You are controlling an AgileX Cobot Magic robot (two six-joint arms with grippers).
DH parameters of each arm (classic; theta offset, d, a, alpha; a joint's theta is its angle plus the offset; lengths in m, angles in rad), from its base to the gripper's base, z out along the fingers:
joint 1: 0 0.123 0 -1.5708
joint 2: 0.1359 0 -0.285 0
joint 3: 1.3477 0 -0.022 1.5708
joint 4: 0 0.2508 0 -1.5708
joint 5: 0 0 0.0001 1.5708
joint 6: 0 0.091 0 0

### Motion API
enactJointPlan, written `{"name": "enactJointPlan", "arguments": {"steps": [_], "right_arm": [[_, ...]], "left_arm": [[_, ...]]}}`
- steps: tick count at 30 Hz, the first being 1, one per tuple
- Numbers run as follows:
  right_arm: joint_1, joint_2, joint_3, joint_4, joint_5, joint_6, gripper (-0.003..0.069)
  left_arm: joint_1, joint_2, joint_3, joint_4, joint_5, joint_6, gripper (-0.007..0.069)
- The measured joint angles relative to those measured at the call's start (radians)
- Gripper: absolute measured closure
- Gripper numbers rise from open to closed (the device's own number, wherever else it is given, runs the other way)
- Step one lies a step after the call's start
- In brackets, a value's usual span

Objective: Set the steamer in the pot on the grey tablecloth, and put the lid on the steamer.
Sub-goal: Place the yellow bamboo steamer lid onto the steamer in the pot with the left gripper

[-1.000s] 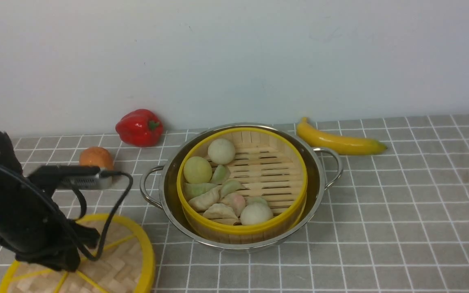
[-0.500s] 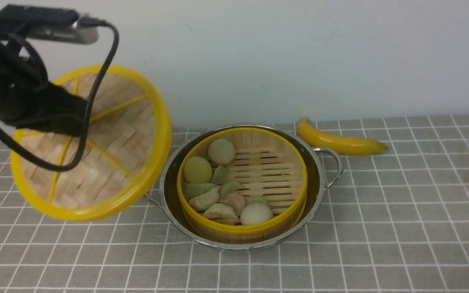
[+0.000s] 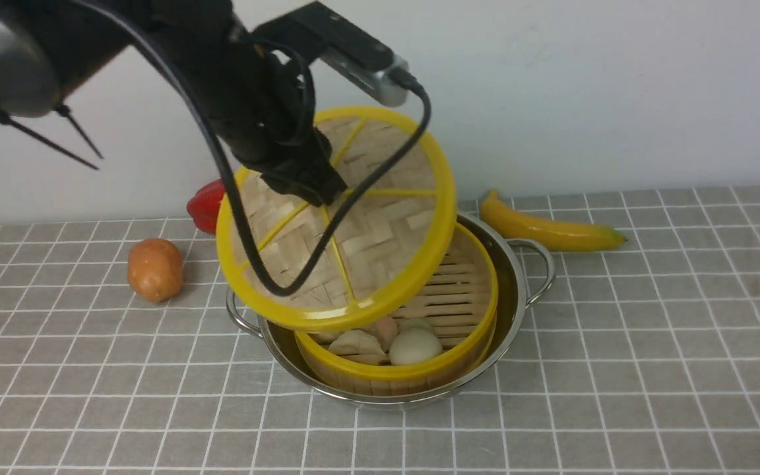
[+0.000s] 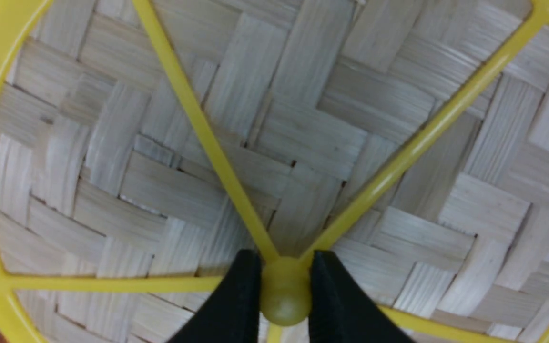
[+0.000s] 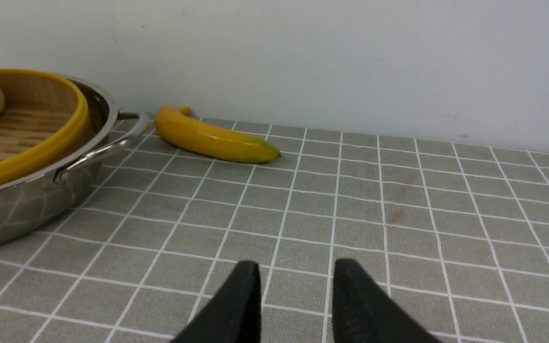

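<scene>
The right end effector (image 5: 296,271) gapes over the grey tablecloth (image 5: 398,214); a banana (image 5: 212,138) lies near the pot (image 5: 26,209).

No text, label, brand mark or number can be read in any view; the lid (image 3: 386,231), pot (image 3: 518,290), banana (image 3: 551,229) and grey tablecloth (image 3: 650,330) carry none.

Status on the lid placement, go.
Left tool shut on lid hub. Right tool open, empty. Lid tilted above steamer in pot, not seated. Nothing seen between them.
</scene>
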Motion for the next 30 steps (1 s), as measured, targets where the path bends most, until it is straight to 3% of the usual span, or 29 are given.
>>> {"name": "enactJointPlan", "arguments": {"steps": [17, 30], "right_arm": [[0.0, 0.0, 0.0, 0.0, 0.0, 0.0, 0.0419], [0.0, 0.0, 0.0, 0.0, 0.0, 0.0, 0.0419]], "left_arm": [[-0.142, 0.156, -0.034, 0.181, -0.028, 0.135, 0.0508], [-0.147, 0.176, -0.036, 0.214, -0.065, 0.156, 0.0508]]}}
